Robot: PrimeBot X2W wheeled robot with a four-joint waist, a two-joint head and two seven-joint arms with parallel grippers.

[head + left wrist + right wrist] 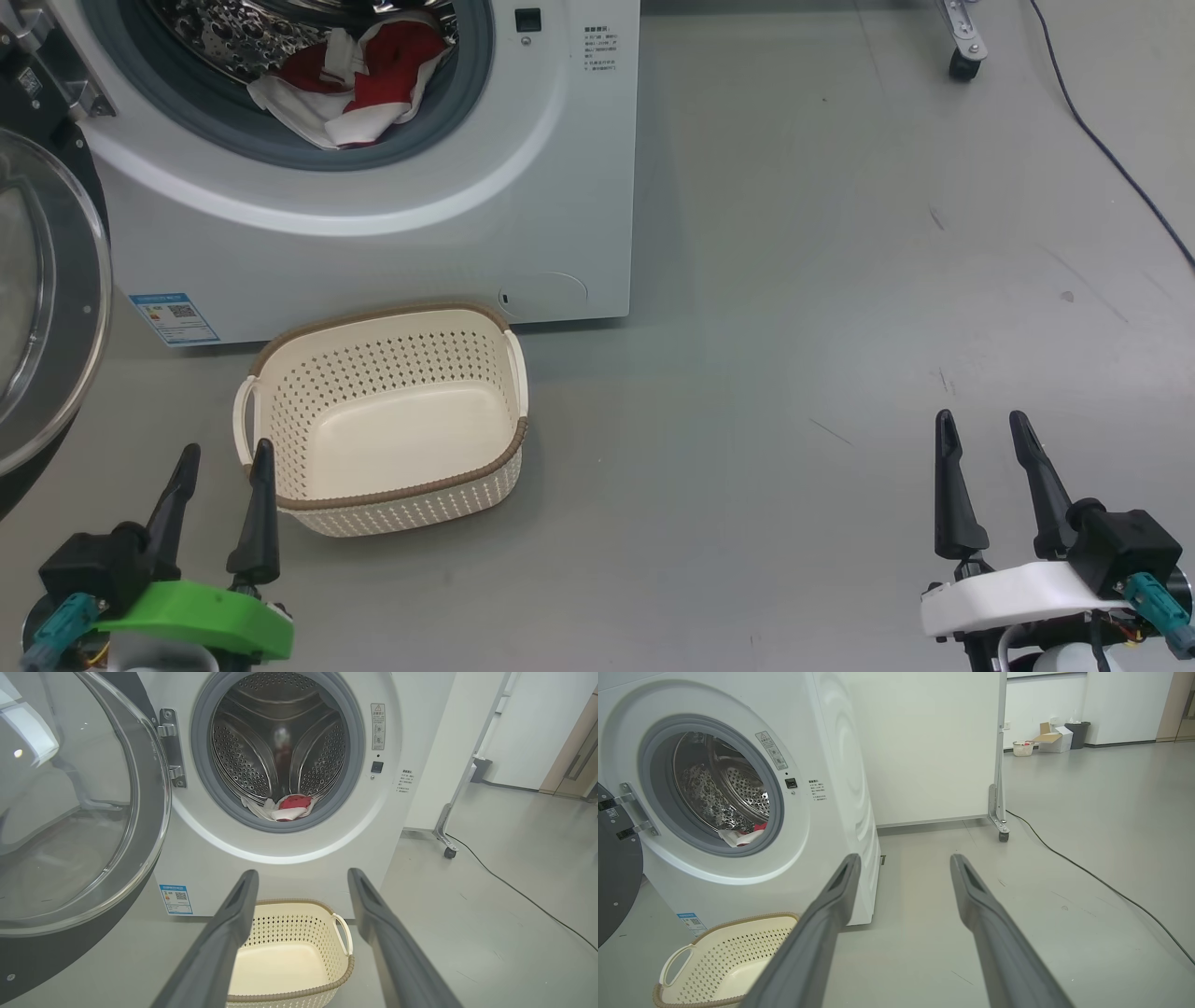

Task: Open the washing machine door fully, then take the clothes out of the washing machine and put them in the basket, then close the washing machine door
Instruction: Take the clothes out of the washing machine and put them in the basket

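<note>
The white washing machine (pixel 392 215) stands at the upper left, its round door (pixel 37 308) swung wide open to the left. Red and white clothes (pixel 359 79) lie at the drum's front lip; they also show in the left wrist view as clothes (pixel 289 807) and in the right wrist view as clothes (pixel 745 835). An empty cream basket (pixel 280 373) sits on the floor before the machine. My left gripper (pixel 227 455) is open, just left of the basket's near corner. Far to the right, my right gripper (pixel 983 422) is open above bare floor.
Grey floor spreads to the right of the machine. A black cable (pixel 1111 149) runs across the far right floor near a wheeled stand's caster (pixel 962 61). A white partition panel (pixel 929 746) stands behind the machine, with boxes and a bin (pixel 1059 737) far off.
</note>
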